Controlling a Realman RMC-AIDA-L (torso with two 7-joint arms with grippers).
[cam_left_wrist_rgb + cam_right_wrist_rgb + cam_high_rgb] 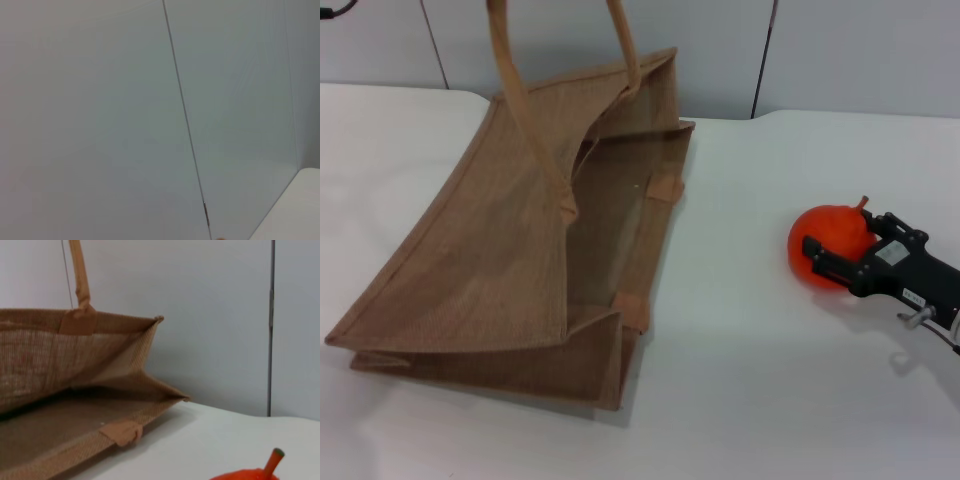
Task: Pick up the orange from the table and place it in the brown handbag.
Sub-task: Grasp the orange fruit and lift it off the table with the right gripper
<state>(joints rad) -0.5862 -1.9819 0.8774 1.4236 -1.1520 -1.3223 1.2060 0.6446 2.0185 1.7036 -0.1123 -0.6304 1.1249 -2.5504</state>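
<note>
The orange (825, 240) is a glossy red-orange fruit with a short stem, resting on the white table (760, 380) at the right. My right gripper (830, 252) reaches in from the right edge with its black fingers on either side of the fruit. The top of the orange (250, 474) also shows at the edge of the right wrist view. The brown handbag (520, 250) is a woven jute tote lying on its side at the left centre, its mouth open and its handles up. It also shows in the right wrist view (75, 390). My left gripper is out of view.
A grey panelled wall (720, 50) runs behind the table. The left wrist view shows only that wall (100, 120) and a corner of the table (300, 210). White tabletop lies between the bag and the orange.
</note>
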